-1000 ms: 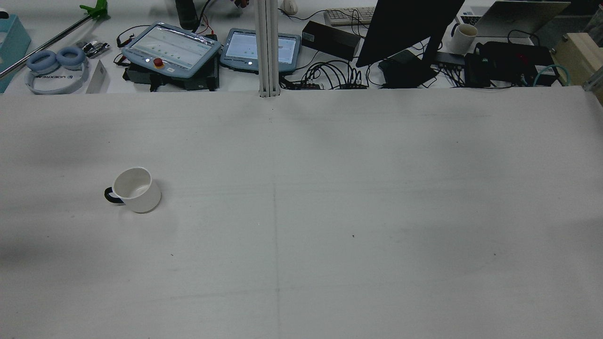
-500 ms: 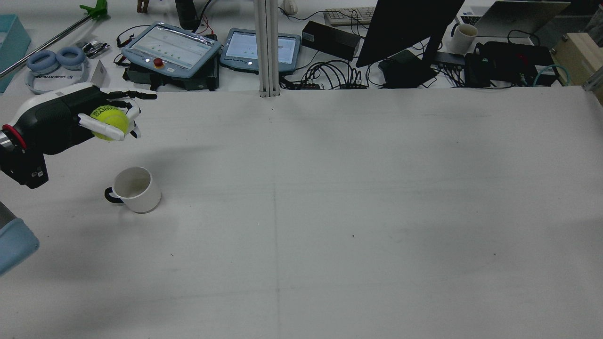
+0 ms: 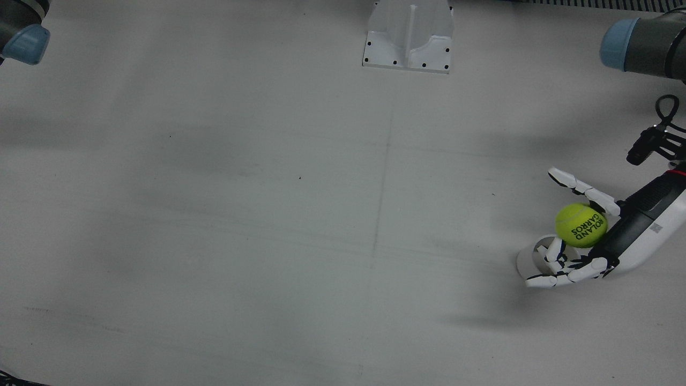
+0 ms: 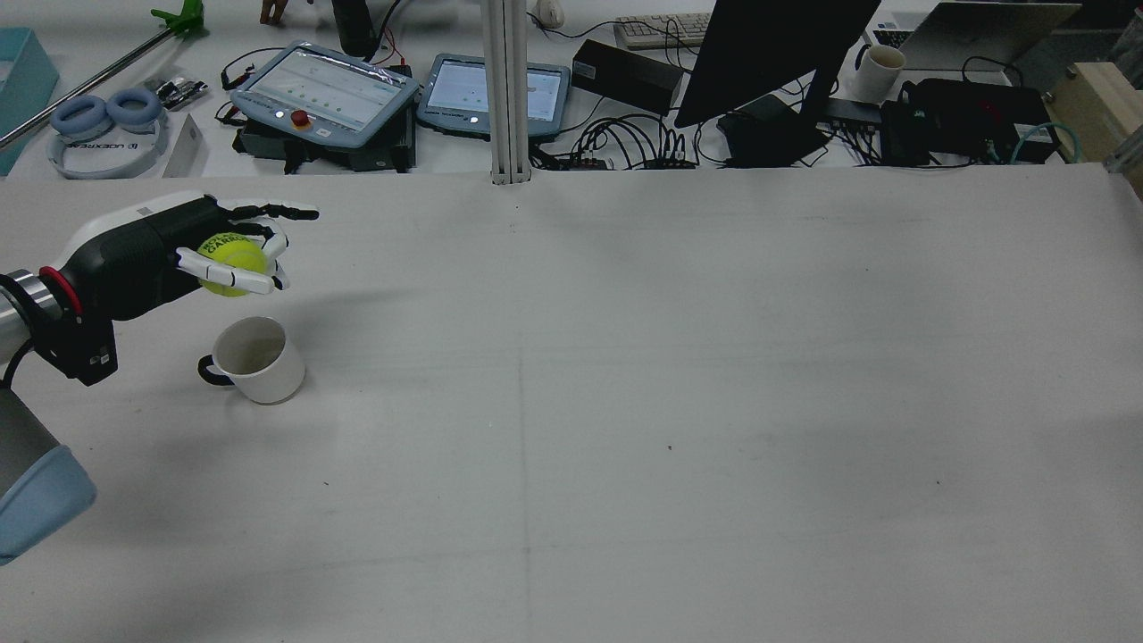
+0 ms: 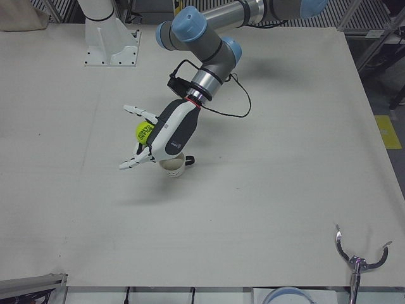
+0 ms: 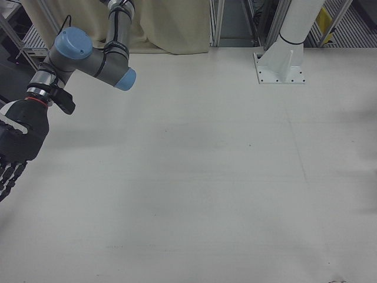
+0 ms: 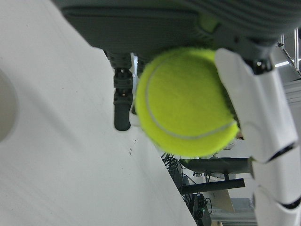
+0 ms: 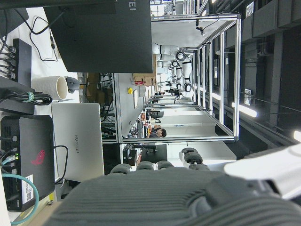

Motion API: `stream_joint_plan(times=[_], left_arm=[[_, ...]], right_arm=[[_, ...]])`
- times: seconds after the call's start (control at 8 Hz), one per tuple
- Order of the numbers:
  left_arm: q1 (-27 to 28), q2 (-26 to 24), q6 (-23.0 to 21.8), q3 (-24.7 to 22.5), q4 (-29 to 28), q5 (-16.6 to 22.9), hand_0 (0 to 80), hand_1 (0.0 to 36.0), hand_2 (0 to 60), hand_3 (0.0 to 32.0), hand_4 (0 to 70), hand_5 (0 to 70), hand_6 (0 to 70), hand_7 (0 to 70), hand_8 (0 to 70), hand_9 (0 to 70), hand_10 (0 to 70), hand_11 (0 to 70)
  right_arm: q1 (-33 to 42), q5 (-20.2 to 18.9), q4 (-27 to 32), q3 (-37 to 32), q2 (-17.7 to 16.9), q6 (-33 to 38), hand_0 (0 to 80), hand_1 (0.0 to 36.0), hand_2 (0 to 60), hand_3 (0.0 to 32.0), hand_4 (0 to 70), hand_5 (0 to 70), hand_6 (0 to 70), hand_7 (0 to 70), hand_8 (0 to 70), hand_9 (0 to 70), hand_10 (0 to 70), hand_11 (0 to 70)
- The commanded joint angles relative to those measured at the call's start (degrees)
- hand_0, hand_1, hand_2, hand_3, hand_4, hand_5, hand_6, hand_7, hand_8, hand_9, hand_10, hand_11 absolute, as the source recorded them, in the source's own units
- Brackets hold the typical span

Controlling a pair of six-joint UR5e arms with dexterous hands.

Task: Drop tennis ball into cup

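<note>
A yellow-green tennis ball (image 4: 234, 264) sits in my left hand (image 4: 170, 254), with the fingers curled around it. The hand holds it in the air just beyond a white cup (image 4: 259, 359) with a black handle, which stands upright on the table's left side. In the front view the ball (image 3: 580, 224) and the hand (image 3: 621, 236) hang over the cup (image 3: 526, 261), partly hiding it. The left-front view shows the ball (image 5: 145, 132) above and beside the cup (image 5: 174, 167). The left hand view shows the ball (image 7: 186, 101) close up. My right hand (image 6: 16, 144) is at the right-front view's left edge, empty, fingers extended.
Beyond the table's far edge lie two teach pendants (image 4: 326, 89), headphones (image 4: 107, 116), a monitor (image 4: 768, 54), cables and another mug (image 4: 875, 70). A post (image 4: 507, 89) stands at the far middle. A pedestal base (image 3: 410, 35) sits at the front view's top.
My left hand came into the rear view from the left holding the ball. It has since moved right and down, closer to the cup. The cup has not moved.
</note>
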Motion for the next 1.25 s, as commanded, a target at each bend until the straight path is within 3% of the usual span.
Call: stream_joint_plan(times=[0.0, 0.12, 0.25, 0.38, 0.5, 0.62, 0.88, 1.12], left_arm=[[0.36, 0.77, 0.57, 1.43, -1.64, -0.04, 46.1, 12.3, 23.0, 0.0, 21.6, 11.6, 37.9, 70.0, 45.7, 66.8, 25.5, 37.5], [0.28, 1.47, 0.49, 2.66, -3.04, -0.04, 46.0, 13.3, 21.7, 0.0, 21.1, 8.4, 20.7, 70.0, 42.1, 66.3, 24.7, 36.4], [0.19, 2.26, 0.49, 2.93, -4.19, -0.04, 42.4, 11.7, 28.9, 0.0, 20.4, 9.5, 30.7, 68.6, 42.3, 63.2, 23.2, 34.0], [0.28, 2.88, 0.57, 3.02, -5.51, -0.04, 40.5, 9.6, 11.2, 0.0, 14.4, 2.7, 5.4, 43.0, 22.1, 39.0, 12.0, 17.7], [0.28, 3.06, 0.57, 3.02, -6.39, -0.04, 43.6, 12.4, 8.2, 0.0, 7.1, 0.9, 1.7, 14.6, 0.7, 3.7, 0.1, 0.4], [0.28, 2.97, 0.49, 2.93, -6.4, -0.04, 43.3, 13.9, 10.3, 0.0, 3.7, 0.2, 0.3, 8.6, 0.0, 0.3, 0.0, 0.0], [-0.25, 2.8, -0.3, 2.15, -6.4, 0.14, 41.7, 14.5, 14.2, 0.0, 2.2, 0.0, 0.0, 7.7, 0.0, 0.1, 0.0, 0.0], [-9.42, 2.44, -0.31, -1.18, -5.09, 0.66, 41.6, 15.9, 21.0, 0.0, 0.0, 0.5, 0.4, 6.6, 0.0, 0.1, 0.0, 0.0]], right_arm=[[0.0, 0.0, 0.0, 0.0, -0.04, 0.0, 0.0, 0.0, 0.0, 0.0, 0.0, 0.0, 0.0, 0.0, 0.0, 0.0, 0.0, 0.0], [0.0, 0.0, 0.0, 0.0, -0.04, 0.0, 0.0, 0.0, 0.0, 0.0, 0.0, 0.0, 0.0, 0.0, 0.0, 0.0, 0.0, 0.0], [0.0, 0.0, 0.0, 0.0, -0.04, 0.0, 0.0, 0.0, 0.0, 0.0, 0.0, 0.0, 0.0, 0.0, 0.0, 0.0, 0.0, 0.0], [0.0, 0.0, 0.0, 0.0, 0.05, 0.0, 0.0, 0.0, 0.0, 0.0, 0.0, 0.0, 0.0, 0.0, 0.0, 0.0, 0.0, 0.0], [0.0, 0.0, 0.0, 0.0, 0.05, 0.0, 0.0, 0.0, 0.0, 0.0, 0.0, 0.0, 0.0, 0.0, 0.0, 0.0, 0.0, 0.0], [0.0, 0.0, 0.0, 0.0, -0.04, 0.0, 0.0, 0.0, 0.0, 0.0, 0.0, 0.0, 0.0, 0.0, 0.0, 0.0, 0.0, 0.0], [0.0, 0.0, 0.0, 0.09, 0.05, 0.0, 0.0, 0.0, 0.0, 0.0, 0.0, 0.0, 0.0, 0.0, 0.0, 0.0, 0.0, 0.0], [0.0, 0.0, 0.0, 0.09, 0.05, 0.0, 0.0, 0.0, 0.0, 0.0, 0.0, 0.0, 0.0, 0.0, 0.0, 0.0, 0.0, 0.0]])
